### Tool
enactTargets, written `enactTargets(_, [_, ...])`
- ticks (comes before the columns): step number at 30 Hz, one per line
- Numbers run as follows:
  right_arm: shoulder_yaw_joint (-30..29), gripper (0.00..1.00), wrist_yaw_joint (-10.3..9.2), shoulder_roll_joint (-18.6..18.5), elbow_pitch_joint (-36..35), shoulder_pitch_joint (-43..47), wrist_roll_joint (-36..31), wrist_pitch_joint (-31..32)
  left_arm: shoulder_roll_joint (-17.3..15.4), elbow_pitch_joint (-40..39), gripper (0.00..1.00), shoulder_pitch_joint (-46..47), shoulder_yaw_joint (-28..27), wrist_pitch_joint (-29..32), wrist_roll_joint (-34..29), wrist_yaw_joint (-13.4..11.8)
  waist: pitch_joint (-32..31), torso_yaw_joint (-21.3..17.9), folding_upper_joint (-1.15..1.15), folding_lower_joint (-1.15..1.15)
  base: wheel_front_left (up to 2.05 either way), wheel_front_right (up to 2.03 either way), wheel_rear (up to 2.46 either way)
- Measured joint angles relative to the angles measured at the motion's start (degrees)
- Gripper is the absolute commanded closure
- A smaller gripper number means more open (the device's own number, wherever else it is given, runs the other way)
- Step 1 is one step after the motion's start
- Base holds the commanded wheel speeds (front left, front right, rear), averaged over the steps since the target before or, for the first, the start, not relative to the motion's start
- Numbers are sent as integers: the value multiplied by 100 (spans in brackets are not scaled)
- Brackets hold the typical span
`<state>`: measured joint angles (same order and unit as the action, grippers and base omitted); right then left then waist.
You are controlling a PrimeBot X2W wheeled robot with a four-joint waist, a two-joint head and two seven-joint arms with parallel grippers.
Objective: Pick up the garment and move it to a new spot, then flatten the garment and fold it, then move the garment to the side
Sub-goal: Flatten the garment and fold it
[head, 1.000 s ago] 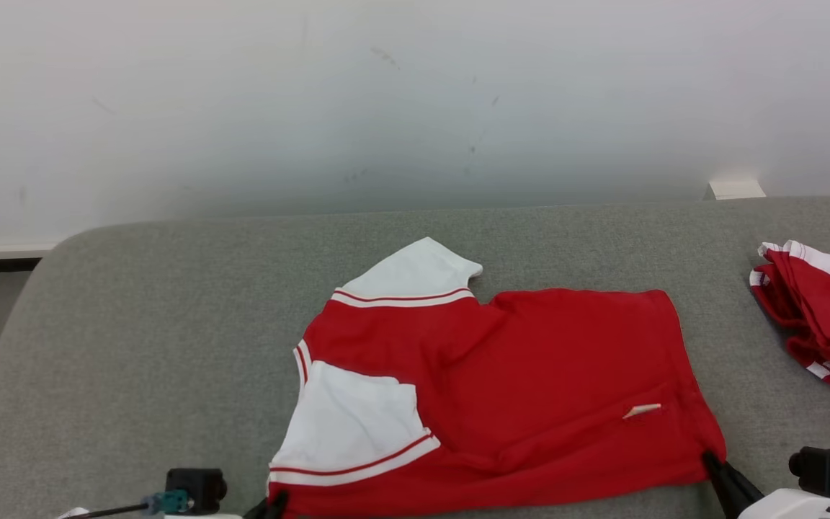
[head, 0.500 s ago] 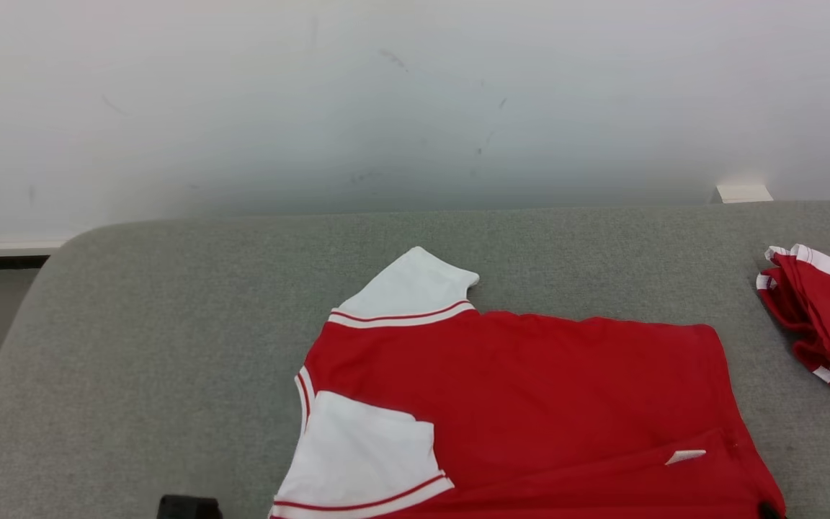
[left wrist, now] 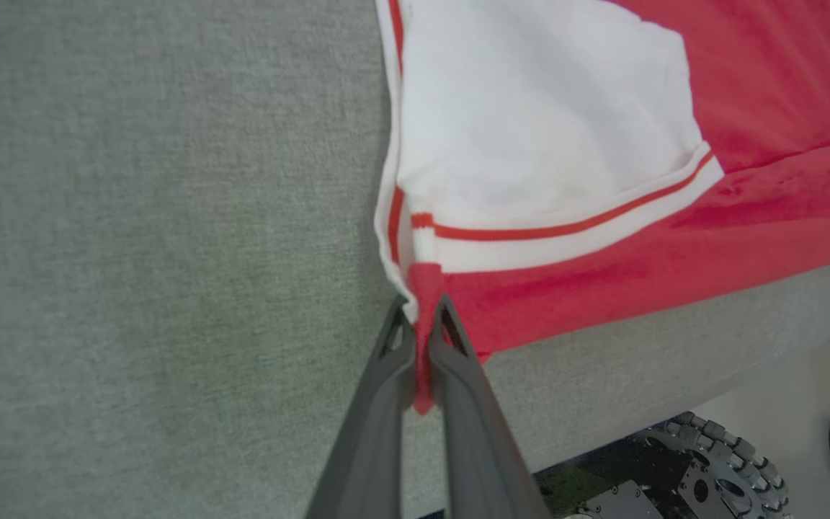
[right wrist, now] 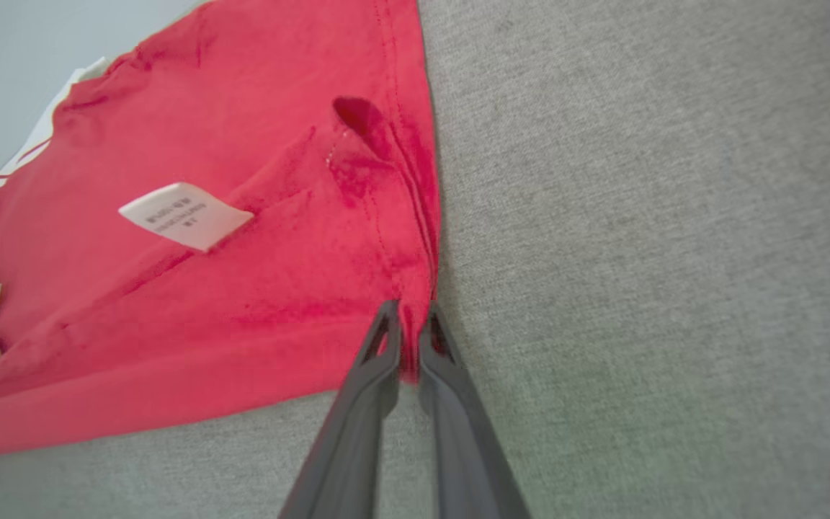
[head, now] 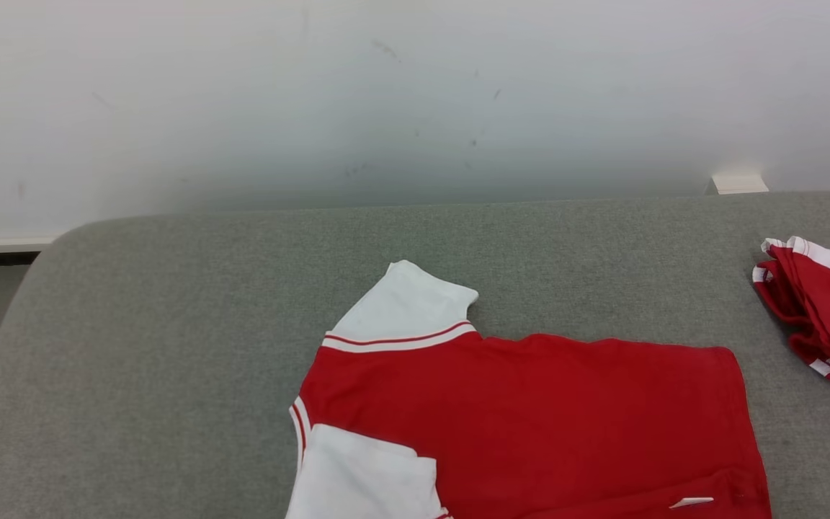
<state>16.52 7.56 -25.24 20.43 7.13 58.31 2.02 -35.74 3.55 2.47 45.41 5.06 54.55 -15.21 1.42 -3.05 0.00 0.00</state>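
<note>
Since garment (head: pixel 530 418) is light, limp knit, flat at table (head: pixel 170 324) near edge, grip corners: L pincer (left wrist: pixel 421 310) pinching sleeve-side corner, R pincer (right wrist: pixel 409 313) pinching hem corner. Hold taut, else sags.

I count two red-and-white garments on one grey fabric-covered tabletop (head: pixel 170 360). One is a red shirt with white sleeves (head: pixel 530 418), spread along the near edge. The other is a bunched red-and-white bundle (head: pixel 826 317) at the right edge. The spread shirt shows me two sleeves, a far sleeve (head: pixel 404 303) and a near sleeve (head: pixel 364 476), each crossed by one thin red stripe. It also carries one white care label (right wrist: pixel 184 215). My wrist feeds give me two grippers, the left gripper (left wrist: pixel 421 303) and the right gripper (right wrist: pixel 408 310), with two dark fingers apiece, four in all. Past the far right corner sits one small white block (head: pixel 739 183). Below the near edge I make out one studded wheel (left wrist: pixel 717 461).
</note>
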Motion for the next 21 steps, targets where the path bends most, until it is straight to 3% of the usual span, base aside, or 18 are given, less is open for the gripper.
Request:
enactTargets(1, [-38, 0, -1, 24, -9, -1, -41, 33, -1, -7, 92, -4, 2, 5, 0, -9, -4, -4, 0, 0, 0, 0, 0])
enactTargets(2, [-80, 0, -1, 48, -23, -2, -60, 55, -5, -13, 56, -4, 4, 5, -1, -22, -9, -7, 0, 0, 0, 0, 0])
enactTargets(3, [-124, 0, -1, 63, -47, -2, -91, 103, -15, -26, 0, -3, 3, 5, -2, -22, -16, -9, 0, 0, 0, 0, 0])
enactTargets(14, [-805, 0, -1, 181, -615, 19, -646, 119, -445, -626, 0, 325, -211, 60, -142, -70, -133, -29, 0, 0, 0, 0, 0])
enactTargets(17, [-1028, 0, -1, 298, -756, -96, -876, 137, -561, -725, 0, 753, -316, 179, -215, 45, -95, -38, 0, 0, 0, 0, 0])
enactTargets(21, [-1235, 0, -1, 527, -783, -653, -1233, 230, -621, -547, 0, 1506, -398, 436, -322, 383, 62, -100, 0, 0, 0, 0, 0])
